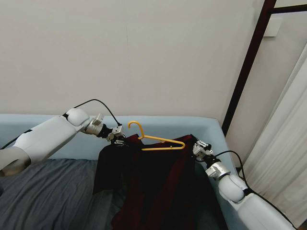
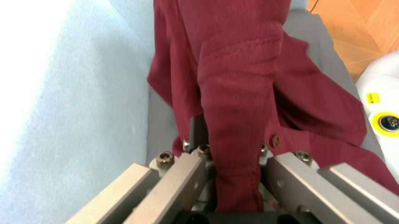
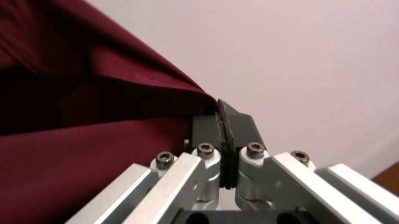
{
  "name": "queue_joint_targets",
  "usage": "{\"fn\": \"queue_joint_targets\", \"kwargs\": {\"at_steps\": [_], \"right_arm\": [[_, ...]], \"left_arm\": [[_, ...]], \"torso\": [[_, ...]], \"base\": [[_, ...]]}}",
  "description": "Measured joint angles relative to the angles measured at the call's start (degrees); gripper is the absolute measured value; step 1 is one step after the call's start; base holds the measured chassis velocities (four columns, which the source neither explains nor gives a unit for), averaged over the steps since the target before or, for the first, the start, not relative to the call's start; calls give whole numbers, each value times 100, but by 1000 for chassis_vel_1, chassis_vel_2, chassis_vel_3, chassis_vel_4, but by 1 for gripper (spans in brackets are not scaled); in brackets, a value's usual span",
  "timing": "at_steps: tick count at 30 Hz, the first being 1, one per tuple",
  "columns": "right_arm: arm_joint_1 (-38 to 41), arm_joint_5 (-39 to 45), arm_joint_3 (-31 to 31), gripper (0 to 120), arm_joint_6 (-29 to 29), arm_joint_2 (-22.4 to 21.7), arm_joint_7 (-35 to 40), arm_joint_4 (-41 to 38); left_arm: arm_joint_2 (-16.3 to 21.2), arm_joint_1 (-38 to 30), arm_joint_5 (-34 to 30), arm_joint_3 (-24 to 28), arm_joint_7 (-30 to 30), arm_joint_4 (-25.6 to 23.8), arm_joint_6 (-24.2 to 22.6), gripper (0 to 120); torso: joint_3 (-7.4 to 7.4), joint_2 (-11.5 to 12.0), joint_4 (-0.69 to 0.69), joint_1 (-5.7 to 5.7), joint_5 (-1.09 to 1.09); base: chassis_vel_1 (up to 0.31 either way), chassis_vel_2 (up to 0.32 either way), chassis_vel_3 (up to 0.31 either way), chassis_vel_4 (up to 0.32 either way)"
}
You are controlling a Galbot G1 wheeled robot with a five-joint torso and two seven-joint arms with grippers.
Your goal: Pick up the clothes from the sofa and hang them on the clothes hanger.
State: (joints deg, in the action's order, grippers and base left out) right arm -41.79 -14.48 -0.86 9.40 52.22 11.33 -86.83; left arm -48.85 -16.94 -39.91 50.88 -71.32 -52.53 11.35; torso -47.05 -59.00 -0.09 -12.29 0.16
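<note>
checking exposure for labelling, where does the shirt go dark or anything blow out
Head view: the shirt is in deep shadow, nearly black below the left hand. Left wrist view: shirt evenly lit, sofa back washes out white. Right wrist view: folds shadowed beside the right hand.

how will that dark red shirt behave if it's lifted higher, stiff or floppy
Probably floppy: the shirt sags in deep folds between the left hand and right hand. Likely light, since small pinches at its edges hold it. The yellow hanger at its top might shift.
</note>
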Motion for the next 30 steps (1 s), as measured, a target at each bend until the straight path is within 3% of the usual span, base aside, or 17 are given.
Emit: {"fn": "queue_joint_targets", "kwargs": {"at_steps": [15,30], "right_arm": [[-253,757,-280,0,-641,-835,-24,-1459],[-622,965,-518,0,-913,-972,48,-2427]], "left_arm": [[149,-65,213,159,243,-437,-108,0],[17,-232,336,415,870,-375,-230,0]], "torso": [[0,0,1,0,0],[0,0,1,0,-1]], "base": [[0,0,0,0],[0,0,0,0]]}}
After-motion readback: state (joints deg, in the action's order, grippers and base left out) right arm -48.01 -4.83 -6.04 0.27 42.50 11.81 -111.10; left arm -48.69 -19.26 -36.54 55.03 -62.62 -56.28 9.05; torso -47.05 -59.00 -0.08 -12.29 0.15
